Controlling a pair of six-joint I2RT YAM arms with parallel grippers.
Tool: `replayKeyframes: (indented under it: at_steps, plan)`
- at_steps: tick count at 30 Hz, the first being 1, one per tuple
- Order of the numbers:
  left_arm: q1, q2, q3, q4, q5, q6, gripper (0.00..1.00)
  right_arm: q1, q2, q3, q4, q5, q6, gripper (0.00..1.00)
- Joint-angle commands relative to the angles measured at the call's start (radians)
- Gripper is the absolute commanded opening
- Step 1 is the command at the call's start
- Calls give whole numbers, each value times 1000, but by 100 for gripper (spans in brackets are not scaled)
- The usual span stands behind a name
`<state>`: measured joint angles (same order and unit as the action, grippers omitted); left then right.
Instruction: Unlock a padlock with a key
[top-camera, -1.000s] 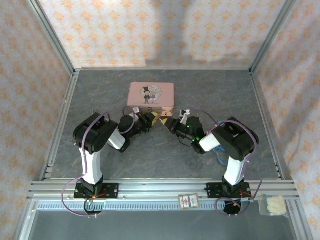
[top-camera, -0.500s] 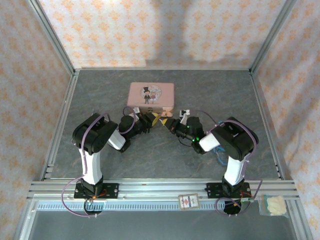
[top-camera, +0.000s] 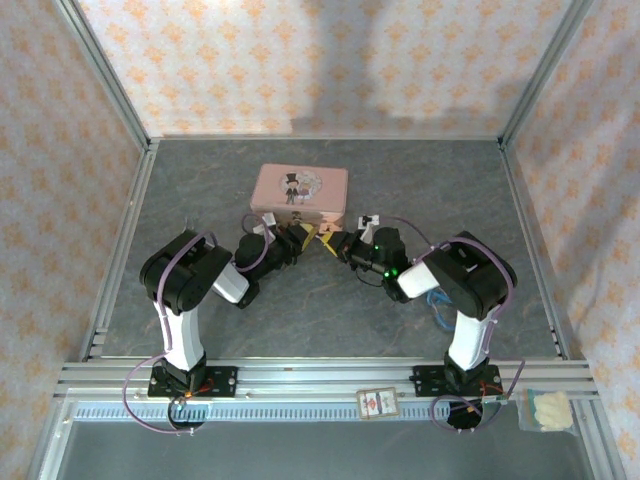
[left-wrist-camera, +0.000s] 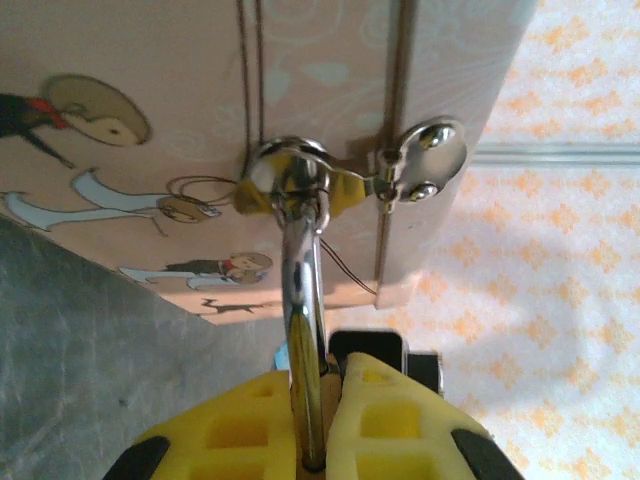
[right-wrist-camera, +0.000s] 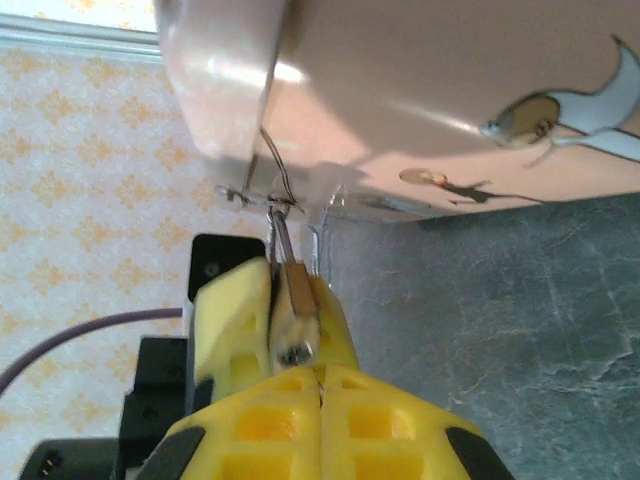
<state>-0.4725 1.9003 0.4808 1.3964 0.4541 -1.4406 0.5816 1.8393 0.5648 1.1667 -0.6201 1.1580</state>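
Beside padlock (right-wrist-camera: 296, 300), cartoon couple (top-camera: 301, 187) on tin (top-camera: 270, 196)

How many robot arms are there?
2. The left arm stands on the table's left side, the right arm on its right side; both reach toward the front of the pink tin in the middle. None looks hidden.

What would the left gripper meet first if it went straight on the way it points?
Most likely the pink tin, by its silvery latch, just past the metal piece the left gripper holds; depth unclear.
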Motion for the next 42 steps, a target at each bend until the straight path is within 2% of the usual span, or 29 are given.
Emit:
replayKeyframes:
  at_steps: [1, 5, 10, 16, 19, 22, 25, 27, 29, 37, 42]
  plan:
    - [-70, 2, -14, 175, 109, -5, 0, 1, -10, 52, 84, 0, 74, 0]
    - [-77, 64, -5, 246, 97, -43, 0, 9, -36, 50, 21, 16, 39, 0]
    - [-78, 47, -5, 236, 62, -44, 0, 30, -33, 44, -10, 57, 23, 0]
    - [-80, 14, 4, 206, 81, 13, 0, 28, 24, 46, 62, 60, 144, 0]
    - [-80, 33, -7, 305, 90, 49, 0, 10, 44, 35, 129, -2, 292, 0]
    - [-78, 80, -24, 441, 98, 96, 0, -4, 70, -8, 356, -41, 524, 0]
    - [-81, 103, -3, 441, 148, 176, 0, -2, 112, -11, 544, -54, 790, 0]
    - [-80, 114, 13, 441, 172, 210, 0, 9, 149, -13, 692, -11, 981, 0]
    - [-80, 118, 33, 442, 195, 237, 0, 28, 144, -9, 707, 15, 1118, 0]
    - [-81, 83, 18, 443, 203, 350, 0, 35, 79, 38, 707, 148, 1190, 0]
    - [-79, 80, 15, 443, 207, 353, 0, 35, 102, 61, 708, 131, 1163, 0]
